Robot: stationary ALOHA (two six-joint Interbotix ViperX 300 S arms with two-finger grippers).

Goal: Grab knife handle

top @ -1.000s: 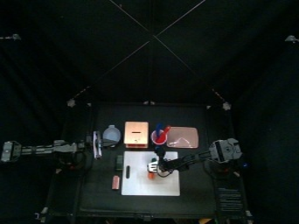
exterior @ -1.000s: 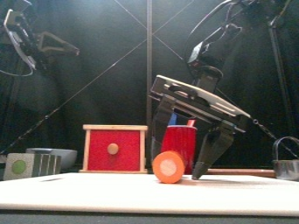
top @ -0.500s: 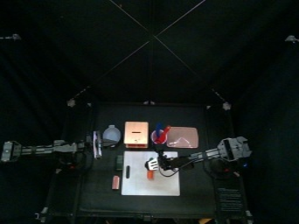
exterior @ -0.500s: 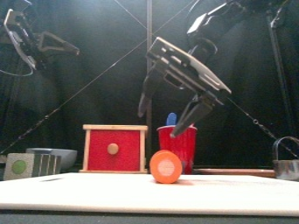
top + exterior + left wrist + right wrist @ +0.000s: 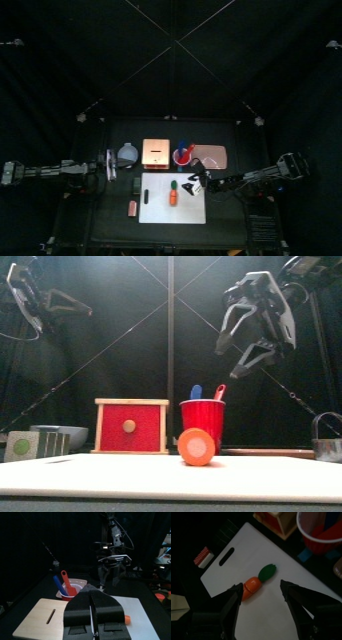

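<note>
Blue and red handles stand in a red cup behind the white cutting board; I cannot tell which one is the knife. They also show in the left wrist view. An orange carrot with a green top lies on the board, also seen in the top view and the front view. My right gripper is open and empty, raised above the board's right side, its jaws either side of the carrot in the right wrist view. My left gripper is shut and rests at the table's left.
A red wooden box with a slotted top stands left of the cup. A tan board lies to its right and a grey dish at the back left. A dark item and a small striped block lie left of the cutting board.
My right gripper stood around the carrot, then rose and drew back to the right, open. The carrot stays on the board. The left arm has not moved.
</note>
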